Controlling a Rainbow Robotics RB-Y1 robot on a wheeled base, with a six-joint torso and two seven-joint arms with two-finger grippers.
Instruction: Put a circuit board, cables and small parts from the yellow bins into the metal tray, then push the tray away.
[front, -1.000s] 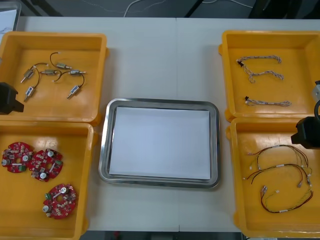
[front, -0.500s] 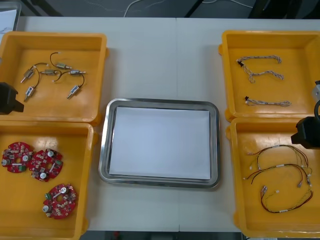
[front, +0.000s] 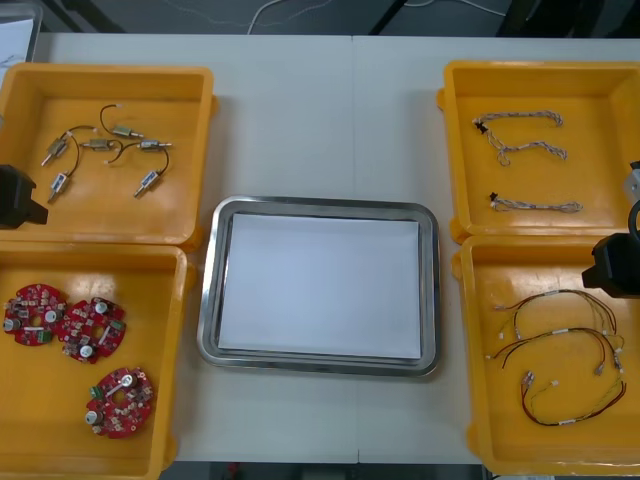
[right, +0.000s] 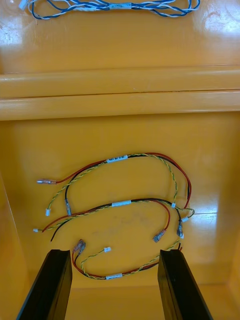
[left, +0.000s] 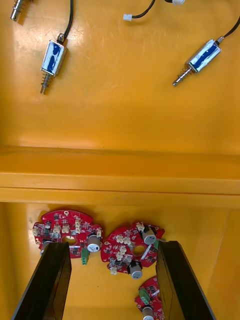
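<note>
Three round red circuit boards (front: 88, 328) lie in the near left yellow bin (front: 50, 410). My left gripper (left: 112, 245) hangs open above them, over the wall between the two left bins; two boards (left: 131, 247) show between its fingers. Small metal parts (front: 105, 143) with black leads rest in the far left bin (front: 180, 205). Over the near right bin (front: 500, 435) my right gripper (right: 114, 254) is open above the red and yellow cables (right: 120, 202). The metal tray (front: 320, 204), white inside, sits at the table's centre with nothing in it.
Twisted blue and white cables (front: 520, 135) lie in the far right bin (front: 600, 165). Bare table stretches beyond the tray to the far edge. The left arm (front: 18, 197) and right arm (front: 614, 265) sit at the outer edges of the front view.
</note>
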